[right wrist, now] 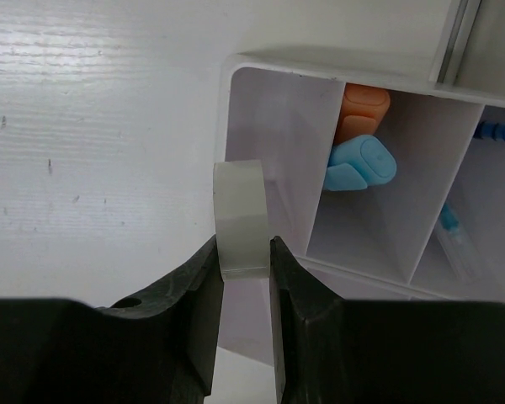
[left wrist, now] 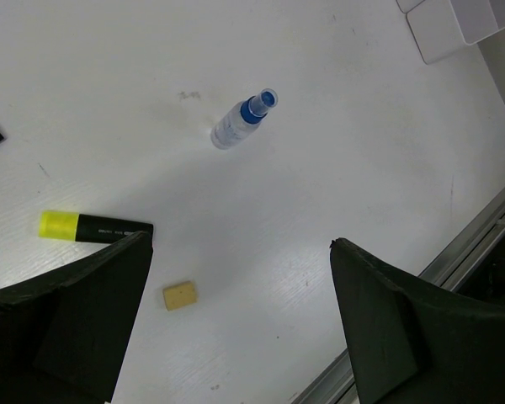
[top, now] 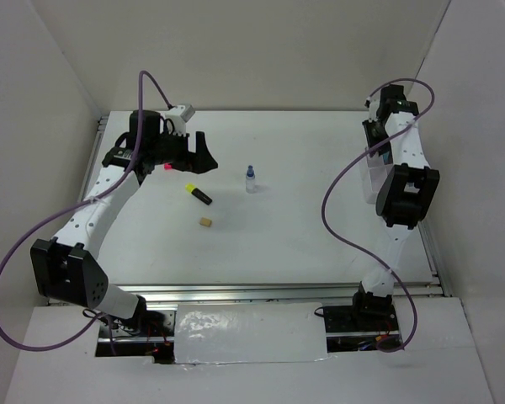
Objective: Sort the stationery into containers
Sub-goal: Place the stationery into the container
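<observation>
Bottle (top: 251, 178) stands mid-surface (top: 303, 236). Left of it and nearer lies the highlighter (top: 199, 194), with the eraser (top: 206, 223) nearer still. At the right edge, the tray (right wrist: 261, 63): the right pincer (right wrist: 244, 252) holds a small piece (right wrist: 240, 210) over its left compartment, two capped items next along.

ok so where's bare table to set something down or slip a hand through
Widest bare stretch: between the bottle and the tray, down to the near edge. Crowded on the left: yellow highlighter, eraser and pink highlighter sit by the open left end effector. The right end effector, shut on a whitish piece, hangs at the tray.
</observation>
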`<action>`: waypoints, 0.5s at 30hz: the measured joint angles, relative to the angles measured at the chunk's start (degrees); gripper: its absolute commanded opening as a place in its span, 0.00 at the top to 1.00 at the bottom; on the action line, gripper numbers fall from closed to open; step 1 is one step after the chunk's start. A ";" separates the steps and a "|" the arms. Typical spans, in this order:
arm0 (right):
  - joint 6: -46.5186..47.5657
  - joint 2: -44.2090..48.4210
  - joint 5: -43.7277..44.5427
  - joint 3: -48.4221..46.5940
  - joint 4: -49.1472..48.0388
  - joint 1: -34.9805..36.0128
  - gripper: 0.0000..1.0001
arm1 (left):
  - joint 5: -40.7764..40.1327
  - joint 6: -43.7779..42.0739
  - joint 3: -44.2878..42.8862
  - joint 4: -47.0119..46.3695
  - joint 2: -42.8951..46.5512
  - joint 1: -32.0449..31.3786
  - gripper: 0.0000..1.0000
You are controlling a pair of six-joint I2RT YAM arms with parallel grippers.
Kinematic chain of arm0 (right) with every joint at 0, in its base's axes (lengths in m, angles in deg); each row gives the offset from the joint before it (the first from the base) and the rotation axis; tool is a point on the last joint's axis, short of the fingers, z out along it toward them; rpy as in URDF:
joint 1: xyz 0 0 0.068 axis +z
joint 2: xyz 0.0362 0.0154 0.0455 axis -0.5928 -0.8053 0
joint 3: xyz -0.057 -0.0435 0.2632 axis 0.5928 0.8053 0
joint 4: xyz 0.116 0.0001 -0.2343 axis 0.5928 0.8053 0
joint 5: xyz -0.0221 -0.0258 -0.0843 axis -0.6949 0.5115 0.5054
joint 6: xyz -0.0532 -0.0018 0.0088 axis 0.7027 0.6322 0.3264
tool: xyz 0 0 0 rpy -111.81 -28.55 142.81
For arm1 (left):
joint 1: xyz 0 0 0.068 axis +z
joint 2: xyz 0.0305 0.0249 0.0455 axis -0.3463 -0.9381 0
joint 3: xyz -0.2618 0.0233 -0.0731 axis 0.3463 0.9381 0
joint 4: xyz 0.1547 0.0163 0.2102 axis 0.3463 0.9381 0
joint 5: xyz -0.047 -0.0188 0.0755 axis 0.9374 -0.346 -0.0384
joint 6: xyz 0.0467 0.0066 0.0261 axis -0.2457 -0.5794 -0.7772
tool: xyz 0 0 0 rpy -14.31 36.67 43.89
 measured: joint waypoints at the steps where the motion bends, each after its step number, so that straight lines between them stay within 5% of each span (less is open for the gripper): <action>1: -0.11 -0.48 0.33 -0.02 0.00 0.00 0.87 | -0.24 -0.02 0.11 -0.04 0.00 0.00 0.01; 11: -1.22 -3.65 2.80 -0.52 0.04 0.04 0.66 | -1.49 -0.07 0.46 -0.02 -0.20 0.00 0.01; 15: -1.68 -3.72 3.74 -1.66 0.02 0.13 0.48 | -1.99 -0.11 0.61 0.07 -0.20 0.00 0.01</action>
